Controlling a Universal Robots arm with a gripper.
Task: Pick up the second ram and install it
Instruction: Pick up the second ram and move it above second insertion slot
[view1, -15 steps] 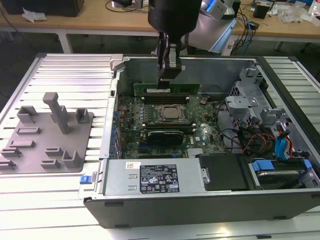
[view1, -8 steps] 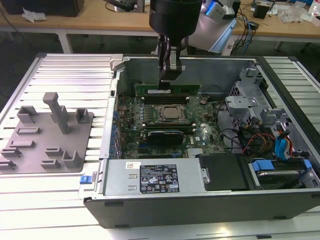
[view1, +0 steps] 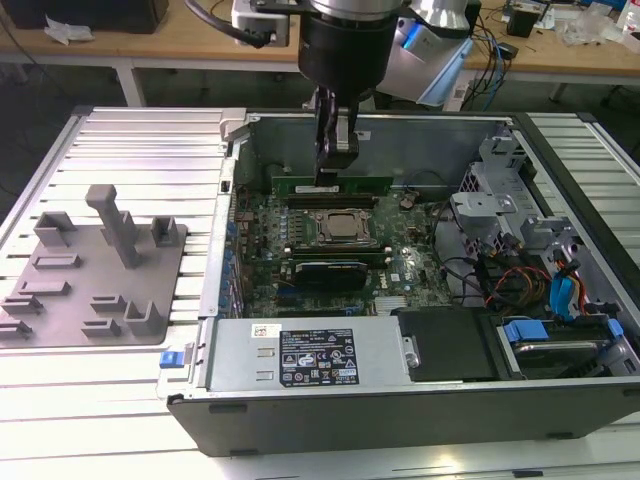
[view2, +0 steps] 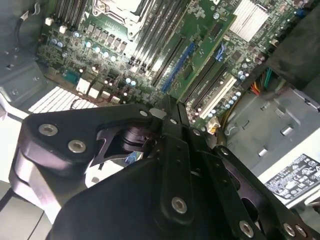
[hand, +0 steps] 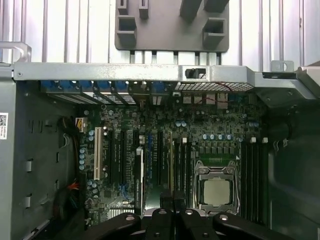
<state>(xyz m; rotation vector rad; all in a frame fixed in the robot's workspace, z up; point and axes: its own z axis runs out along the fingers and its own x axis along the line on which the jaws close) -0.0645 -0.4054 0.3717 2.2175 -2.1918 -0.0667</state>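
One green stick pinched over the memory slots; pickup done.
The gripper (view1: 328, 176) held its fingers narrow on the top edge of the second ram (view1: 365, 187). The stick stood on edge directly under the fingertips and reached out to both sides of them, with the processor (view1: 338, 228) just beyond it. Picking up looked finished, but whether the stick sat fully home could not be told.
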